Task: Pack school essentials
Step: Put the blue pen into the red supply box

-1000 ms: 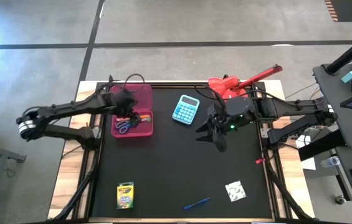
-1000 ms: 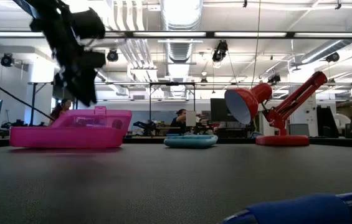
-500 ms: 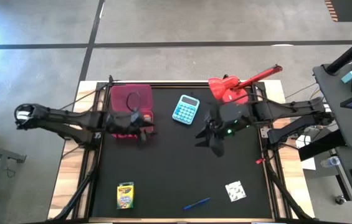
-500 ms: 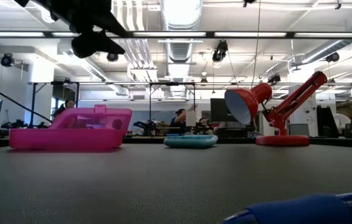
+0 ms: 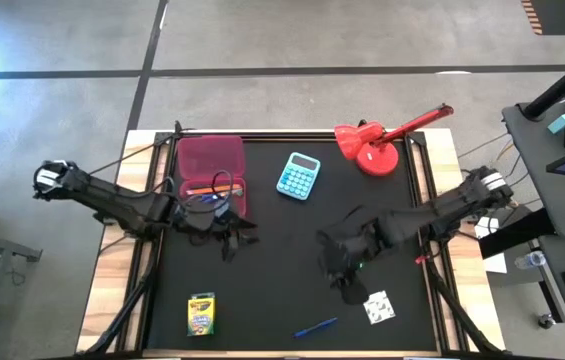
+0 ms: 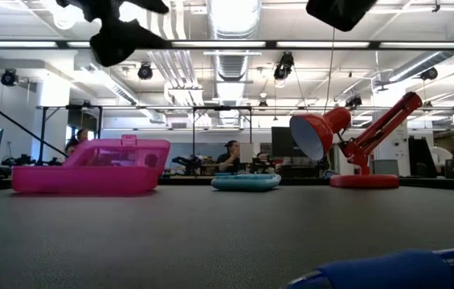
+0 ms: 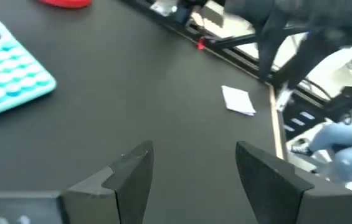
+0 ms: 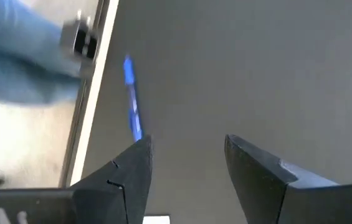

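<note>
In the high view the open pink case (image 5: 211, 160) lies at the table's far left, with an orange pencil (image 5: 202, 187) and blue-handled scissors (image 5: 200, 199) inside. My left gripper (image 5: 232, 234) hovers open just near and right of the case, above bare mat, touching nothing. My right gripper (image 5: 348, 282) hovers open over the mat's near right. Close by it lie the white patterned square (image 5: 378, 307) and the blue pen (image 5: 316, 327). The right wrist view shows the pen (image 8: 132, 106) ahead of the open fingers. The crayon box (image 5: 201, 313) lies flat at the near left.
A turquoise calculator (image 5: 299, 176) lies flat at the far middle. A red desk lamp (image 5: 377, 140) stands at the far right, its arm reaching past the mat's corner. Bare black mat spreads between the two grippers. People and desks show in the room beyond the table.
My left gripper has drawn out from over the pink case and moved toward the near edge and a little right. My right gripper has swung from beside the calculator toward the near edge, closing on the white square and the pen. No object has moved.
</note>
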